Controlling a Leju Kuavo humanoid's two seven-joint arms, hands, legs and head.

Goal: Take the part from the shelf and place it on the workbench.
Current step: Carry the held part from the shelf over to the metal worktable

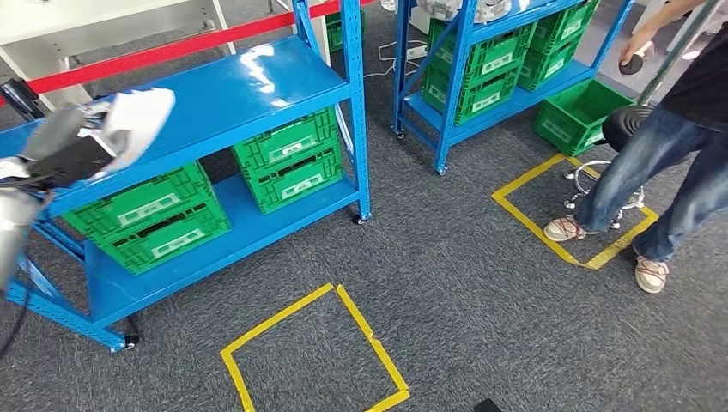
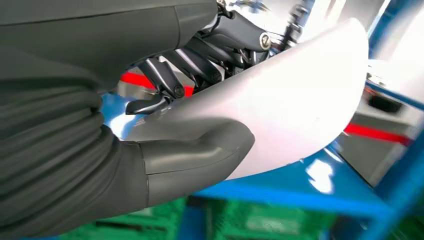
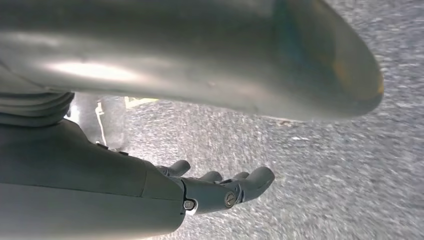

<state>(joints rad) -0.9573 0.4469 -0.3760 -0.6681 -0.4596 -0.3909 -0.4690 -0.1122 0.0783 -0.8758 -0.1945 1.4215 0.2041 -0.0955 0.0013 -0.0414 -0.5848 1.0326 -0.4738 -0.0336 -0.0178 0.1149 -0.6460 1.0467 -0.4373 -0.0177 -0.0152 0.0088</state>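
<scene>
The part (image 1: 137,120) is a white, smooth, curved shell. My left hand (image 1: 73,159) holds it at the far left of the head view, just above the top board of the blue shelf (image 1: 232,94). In the left wrist view the part (image 2: 300,95) lies between the thick grey thumb (image 2: 200,155) and the dark fingers (image 2: 165,80) of that hand, with the blue shelf board behind it. My right hand (image 3: 215,192) hangs over grey carpet with its fingers loosely stretched out and nothing in them.
Green crates (image 1: 288,163) fill the lower levels of the shelf. A second blue shelf (image 1: 481,69) with more green crates stands behind. A person (image 1: 670,154) stands at the right beside a stool, on a yellow tape square (image 1: 524,180). Another tape square (image 1: 313,352) marks the carpet in front.
</scene>
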